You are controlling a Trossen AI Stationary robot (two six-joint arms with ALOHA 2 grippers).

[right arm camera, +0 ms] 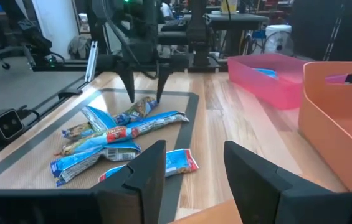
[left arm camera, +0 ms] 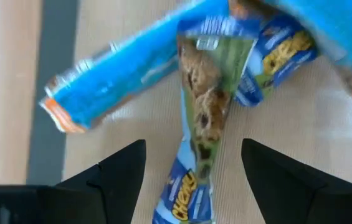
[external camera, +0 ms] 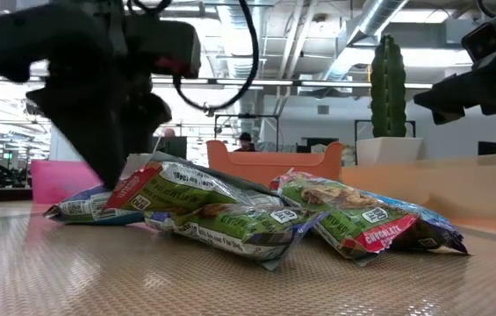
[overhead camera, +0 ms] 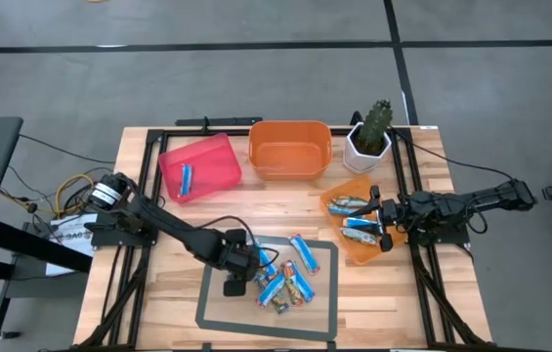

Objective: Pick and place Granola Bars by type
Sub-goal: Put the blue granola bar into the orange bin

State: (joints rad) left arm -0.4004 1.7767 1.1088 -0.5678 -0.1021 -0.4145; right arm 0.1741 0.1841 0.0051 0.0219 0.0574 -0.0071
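Note:
Several wrapped granola bars point(overhead camera: 283, 279), blue and green-brown, lie piled on a grey-edged mat point(overhead camera: 219, 311). My left gripper point(overhead camera: 235, 281) hangs over the pile's left end, open. In its wrist view the fingers point(left arm camera: 123, 171) stand on either side of one green-and-blue bar point(left arm camera: 199, 134) that lies flat on the mat, with clear gaps. My right gripper point(overhead camera: 385, 225) is open and holds nothing point(right arm camera: 194, 152); it hovers over a shallow orange tray point(overhead camera: 363, 256) holding blue bars point(overhead camera: 356, 205). One blue bar point(overhead camera: 186, 179) lies in the red bin point(overhead camera: 212, 156).
An orange bin point(overhead camera: 290, 161) stands at the far edge beside the red bin. A potted cactus point(overhead camera: 370, 132) stands just beyond the shallow tray, close to my right arm. Bare wood point(overhead camera: 285, 210) lies between the bins and the mat.

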